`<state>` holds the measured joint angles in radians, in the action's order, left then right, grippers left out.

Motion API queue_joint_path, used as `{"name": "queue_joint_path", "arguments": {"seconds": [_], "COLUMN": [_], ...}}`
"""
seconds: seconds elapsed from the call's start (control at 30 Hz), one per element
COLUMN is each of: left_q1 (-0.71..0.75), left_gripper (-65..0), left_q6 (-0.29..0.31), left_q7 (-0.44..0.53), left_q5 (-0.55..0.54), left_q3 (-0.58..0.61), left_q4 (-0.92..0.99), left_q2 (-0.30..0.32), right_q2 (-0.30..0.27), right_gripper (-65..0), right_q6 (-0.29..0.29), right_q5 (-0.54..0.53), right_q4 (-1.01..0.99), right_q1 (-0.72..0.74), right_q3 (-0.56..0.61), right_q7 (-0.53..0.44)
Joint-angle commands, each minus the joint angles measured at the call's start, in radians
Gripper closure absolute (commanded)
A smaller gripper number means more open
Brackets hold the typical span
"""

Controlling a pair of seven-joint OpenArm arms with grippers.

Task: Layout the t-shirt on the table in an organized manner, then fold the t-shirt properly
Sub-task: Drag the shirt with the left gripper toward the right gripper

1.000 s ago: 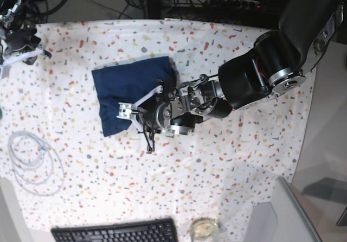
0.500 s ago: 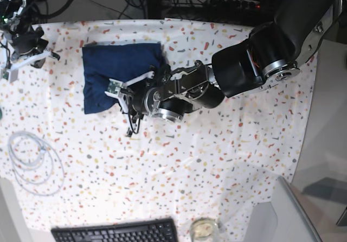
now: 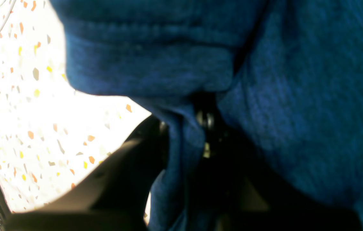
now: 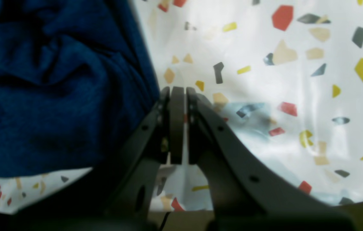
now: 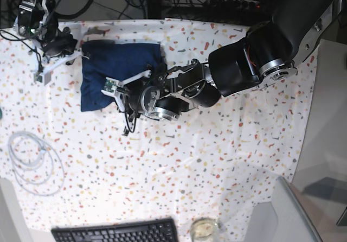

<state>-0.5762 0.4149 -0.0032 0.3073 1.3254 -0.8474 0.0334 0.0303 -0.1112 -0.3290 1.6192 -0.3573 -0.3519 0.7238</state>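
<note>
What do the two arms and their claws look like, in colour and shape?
The left arm is bulky, glossy black with silver joint rings. The right arm is thinner and black, with cables. The right claw has dark, flat, tapering fingers with small holes.

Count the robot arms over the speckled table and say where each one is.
2. The left arm reaches in from the right onto the t-shirt; the right arm sits at the table's far-left corner beside the shirt.

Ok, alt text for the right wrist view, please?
The shut right gripper hangs over the speckled table, holding nothing. The crumpled navy t-shirt fills the left side, right beside the gripper.
</note>
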Motion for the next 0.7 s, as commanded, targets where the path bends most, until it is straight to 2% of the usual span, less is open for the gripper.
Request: {"name": "queue_joint_path", "arguments": {"seconds": [0.0, 0.23, 0.27, 0.43, 0.53, 0.67], "left_q1": [-0.011, -0.018, -0.018, -0.034, -0.055, -0.075], "left_gripper": [0.0, 0.0, -2.1, -24.7, -33.1, -42.8], "left_q6": [0.019, 0.019, 0.019, 0.019, 0.019, 0.020], "left_q7": [-0.013, -0.014, -0.014, -0.039, -0.080, -0.088], "left_q5": [0.005, 0.005, 0.005, 0.005, 0.005, 0.005], "left_q3": [0.003, 0.001, 0.001, 0.001, 0.001, 0.001], "left_q4": [-0.003, -0.006, -0.006, -0.008, -0.011, -0.011], "left_q2": [-0.005, -0.005, -0.005, -0.007, -0.013, -0.017], "right_q2": [-0.007, -0.007, -0.007, -0.007, -0.007, -0.005], "right_gripper": [-1.2, -1.2, -1.2, -1.2, -1.2, -1.2], "right_q6": [0.008, 0.011, 0.011, 0.011, 0.012, 0.012], "right_q5": [-0.006, -0.006, -0.006, -0.006, -0.006, -0.006], "right_q4": [0.014, 0.014, 0.014, 0.014, 0.014, 0.014], "right_q1": [0.007, 0.010, 0.010, 0.008, 0.008, 0.010], "right_q3": [0.009, 0.017, 0.017, 0.017, 0.017, 0.017], "right_q7": [-0.017, -0.013, -0.013, -0.011, -0.011, -0.011]}}
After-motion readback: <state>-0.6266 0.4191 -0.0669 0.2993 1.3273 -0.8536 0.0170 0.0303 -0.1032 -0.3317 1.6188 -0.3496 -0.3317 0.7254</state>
